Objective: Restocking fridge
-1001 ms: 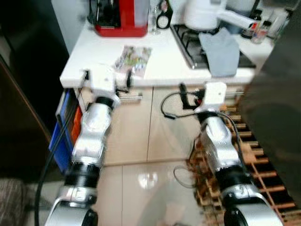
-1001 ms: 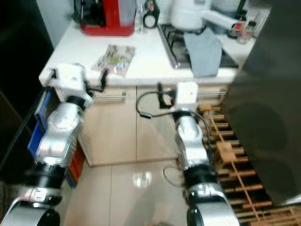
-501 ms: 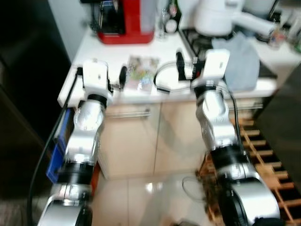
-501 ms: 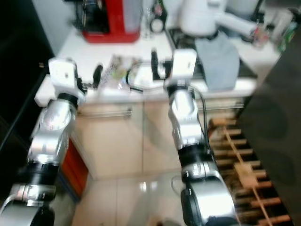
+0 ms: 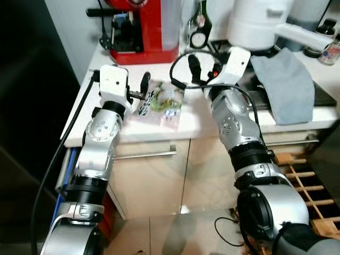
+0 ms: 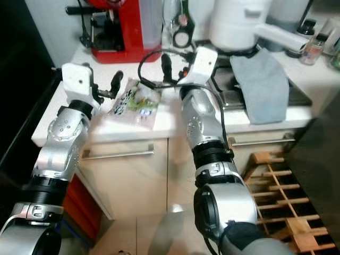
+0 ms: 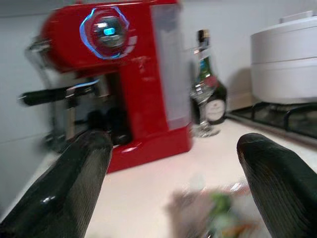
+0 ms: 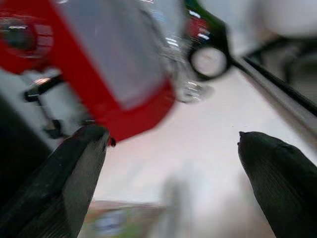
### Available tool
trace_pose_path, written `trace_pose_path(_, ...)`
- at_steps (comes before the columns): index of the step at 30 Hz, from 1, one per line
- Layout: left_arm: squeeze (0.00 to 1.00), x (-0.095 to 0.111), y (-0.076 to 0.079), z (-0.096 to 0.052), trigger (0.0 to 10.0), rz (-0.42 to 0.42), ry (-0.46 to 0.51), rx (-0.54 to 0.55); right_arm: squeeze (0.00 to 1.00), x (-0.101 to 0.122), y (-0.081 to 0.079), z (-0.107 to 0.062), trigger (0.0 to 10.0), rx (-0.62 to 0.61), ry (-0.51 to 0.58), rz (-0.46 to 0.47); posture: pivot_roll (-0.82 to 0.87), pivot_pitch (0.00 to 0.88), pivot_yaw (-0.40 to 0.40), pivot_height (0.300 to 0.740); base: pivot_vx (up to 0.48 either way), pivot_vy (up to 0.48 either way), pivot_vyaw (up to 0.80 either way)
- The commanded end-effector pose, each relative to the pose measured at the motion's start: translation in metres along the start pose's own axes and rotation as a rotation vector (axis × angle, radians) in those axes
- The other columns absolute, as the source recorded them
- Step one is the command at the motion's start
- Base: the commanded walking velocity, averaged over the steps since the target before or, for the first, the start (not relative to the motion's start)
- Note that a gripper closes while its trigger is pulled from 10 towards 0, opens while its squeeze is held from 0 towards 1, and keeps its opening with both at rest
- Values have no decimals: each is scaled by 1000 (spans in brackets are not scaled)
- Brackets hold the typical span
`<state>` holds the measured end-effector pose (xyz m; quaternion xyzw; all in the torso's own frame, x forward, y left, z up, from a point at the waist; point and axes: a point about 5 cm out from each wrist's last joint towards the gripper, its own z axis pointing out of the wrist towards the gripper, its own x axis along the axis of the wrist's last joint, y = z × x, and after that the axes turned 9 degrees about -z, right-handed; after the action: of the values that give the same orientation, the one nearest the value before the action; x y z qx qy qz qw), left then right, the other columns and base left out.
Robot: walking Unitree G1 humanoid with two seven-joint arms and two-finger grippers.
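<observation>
A white desk (image 5: 196, 114) w/ cabinet fronts and a bar handle (image 5: 146, 154) below is seen ahead; a wooden rack (image 5: 300, 170) stands on the floor at the robot's right. At the back of the desk a red coffee machine (image 5: 143, 26) is set, w/ a dark bottle (image 5: 200, 18) and a glass (image 7: 202, 106) just beside it. Further right a white pot (image 5: 260, 21) sits on the hob (image 6: 234, 93), and a grey cloth (image 5: 289, 85) is draped over the hob's front edge.

The task item, a clear food packet (image 5: 162, 101) w/ green contents, lies flat near the desk's front edge, in front of the coffee machine and between the two arms.

The left end effector (image 5: 143, 90) is held over the desk at the packet's left edge; in its wrist view the fingers (image 7: 79, 173) are spread wide, nothing between them, packet blurred below. The right end effector (image 5: 194, 69) is held above the packet's far right corner, close to the bottle; its fingers (image 8: 74, 173) are likewise spread apart and empty. Contact w/ the packet can't be made out for either.
</observation>
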<state>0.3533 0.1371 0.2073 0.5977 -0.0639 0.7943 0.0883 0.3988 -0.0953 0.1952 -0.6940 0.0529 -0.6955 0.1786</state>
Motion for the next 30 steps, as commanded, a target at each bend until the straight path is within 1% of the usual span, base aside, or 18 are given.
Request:
trace_pose_path(1,0,14,-7,7,10000,-13,42,18,0,-6,12,-3,10000,-40,-34,54,4,0,33,740,0,0,0)
trace_pose_path(4,0,16,-12,7,10000,-2,49,30,0,-10,11,-4,10000,-29,-45,70,4,0,32,740,0,0,0)
trace_pose_path(7,0,14,-15,5,10000,1,47,37,0,-14,8,-5,10000,3,-59,105,4,0,32,740,0,0,0)
trace_pose_path(9,0,14,-14,3,10000,-1,52,26,0,-18,3,-6,10000,34,-69,135,5,0,32,740,0,0,0)
trace_pose_path(12,0,14,-10,2,10000,2,59,1,0,-21,1,-7,10000,47,-77,140,9,0,31,740,0,0,0)
trace_pose_path(13,0,14,-8,1,10000,2,58,-7,0,-24,-2,-7,10000,58,-94,153,10,0,30,740,0,0,0)
trace_pose_path(18,0,13,-8,0,10000,3,55,-7,0,-29,-4,-5,10000,66,-117,147,15,0,26,740,0,0,0)
trace_pose_path(20,0,13,-9,-1,10000,3,56,-5,0,-35,-5,-5,10000,73,-146,161,22,0,18,740,0,0,0)
trace_pose_path(25,0,15,-10,-5,10000,11,70,-14,0,-52,0,-8,10000,50,-215,148,55,0,4,740,0,0,0)
trace_pose_path(28,0,15,-15,-8,10000,19,62,1,0,-57,-2,-8,10000,55,-229,153,67,0,1,740,0,0,0)
trace_pose_path(30,0,15,-18,-10,10000,23,59,7,0,-59,-4,-8,10000,59,-240,181,74,0,-1,740,0,0,0)
